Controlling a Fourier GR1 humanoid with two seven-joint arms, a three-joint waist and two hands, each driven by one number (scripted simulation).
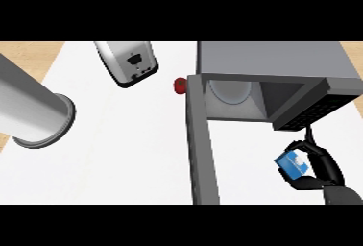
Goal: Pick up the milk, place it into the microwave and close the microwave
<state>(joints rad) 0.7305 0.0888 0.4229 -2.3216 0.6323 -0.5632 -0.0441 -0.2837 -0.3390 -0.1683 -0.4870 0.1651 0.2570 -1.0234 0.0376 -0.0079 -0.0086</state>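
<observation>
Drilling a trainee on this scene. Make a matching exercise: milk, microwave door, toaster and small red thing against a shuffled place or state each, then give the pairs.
Things: 1 milk; 2 microwave door; 3 toaster; 4 small red thing.
Places or states: A swung open; B beside the microwave, at its left side; C held in the right hand; D left of the small red thing.
Pairs: 1-C, 2-A, 3-D, 4-B.

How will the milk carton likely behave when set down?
The milk carton looks boxy and flat-sided, so it probably won't roll. It looks small inside the right hand, so likely light, though it might tip if set down tilted.
</observation>
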